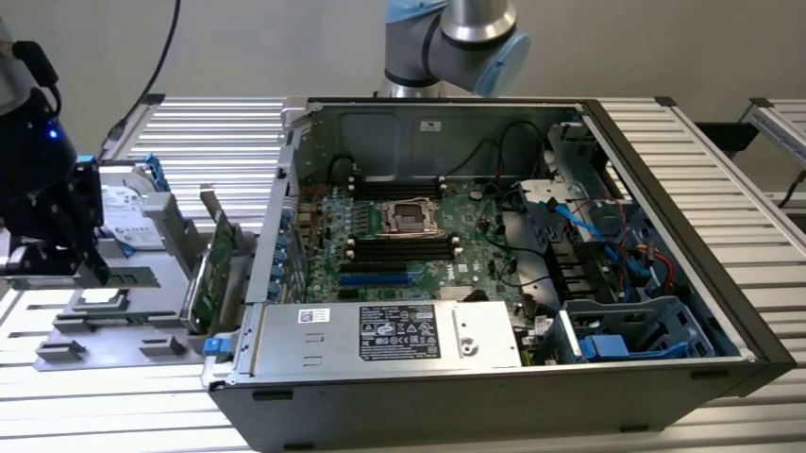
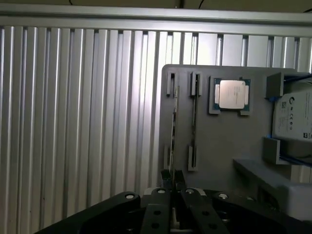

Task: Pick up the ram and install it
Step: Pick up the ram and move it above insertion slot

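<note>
The arm (image 1: 447, 38) starts behind the case (image 1: 743, 321). Its dark end hangs low at the exterior view's left, over the grey tray (image 1: 108, 330). That end points down at the tray, and part of it is cut off by the picture's edge. It also covers the part of the tray under it. In the wrist view the gripper (image 2: 172, 178) sits over the tray's near side. Its two fingers (image 2: 165, 179) are close together and clamped on the middle of the ram (image 2: 174, 126). The ram is seen from its thin edge, so it looks like a pale line and its chips cannot be seen. It runs away from the gripper along the first of two long slots in the tray, leaning a little off the slot's line. I cannot tell if it is lifted out or touching the slot. A thin dark strip (image 2: 194, 122) lies in the slot just beside it, and I cannot tell what it is. Past that sits a square chip (image 2: 230, 94). The hard drive (image 2: 295, 114) is cut off at the picture's side. A green card (image 1: 221, 255) stands between the tray and the case.
</note>
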Tool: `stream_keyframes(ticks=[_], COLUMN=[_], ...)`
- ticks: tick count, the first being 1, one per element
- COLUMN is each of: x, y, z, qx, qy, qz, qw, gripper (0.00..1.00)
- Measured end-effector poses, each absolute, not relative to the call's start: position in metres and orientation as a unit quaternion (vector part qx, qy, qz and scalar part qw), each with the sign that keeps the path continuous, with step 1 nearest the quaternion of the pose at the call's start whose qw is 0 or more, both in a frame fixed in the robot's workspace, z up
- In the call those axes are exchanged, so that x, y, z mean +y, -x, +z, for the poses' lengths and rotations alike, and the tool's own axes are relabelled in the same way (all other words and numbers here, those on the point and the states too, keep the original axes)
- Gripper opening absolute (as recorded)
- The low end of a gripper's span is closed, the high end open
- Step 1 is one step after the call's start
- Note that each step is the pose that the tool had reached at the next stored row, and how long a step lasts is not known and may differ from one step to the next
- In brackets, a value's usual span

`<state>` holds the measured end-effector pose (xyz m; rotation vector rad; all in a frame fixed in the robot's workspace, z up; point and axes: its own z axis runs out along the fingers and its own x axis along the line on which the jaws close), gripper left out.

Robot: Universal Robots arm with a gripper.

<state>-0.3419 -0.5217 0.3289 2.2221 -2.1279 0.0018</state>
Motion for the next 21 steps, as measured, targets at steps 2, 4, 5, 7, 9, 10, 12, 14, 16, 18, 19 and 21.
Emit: stream_keyframes(ticks=[2,4,5,7,9,10,12,14,16,18,19,21], x=[-0.522,-0.522,-0.522,-0.522,-0.522,-0.522,-0.522,-0.522,-0.522,-0.522,-0.522,-0.522], y=[0.335,0.328,0.325,0.318,0.311,0.308,0.300,0.293,0.285,0.278,0.274,0.266], z=[0.338,0.347,0.352,0.361,0.370,0.374,0.383,0.391,0.400,0.408,0.412,0.420], qx=[-0.691,-0.690,-0.690,-0.689,-0.688,-0.688,-0.688,-0.687,-0.687,-0.686,-0.686,-0.685], qy=[-0.723,-0.723,-0.723,-0.724,-0.725,-0.725,-0.725,-0.726,-0.726,-0.727,-0.727,-0.727], qz=[0.000,-0.001,-0.001,-0.002,-0.003,-0.003,-0.004,-0.005,-0.006,-0.007,-0.007,-0.008], qw=[0.033,0.033,0.034,0.034,0.034,0.035,0.035,0.035,0.036,0.036,0.037,0.037], gripper=[0.14,0.14,0.14,0.14,0.14,0.14,0.14,0.14,0.14,0.14,0.14,0.14])
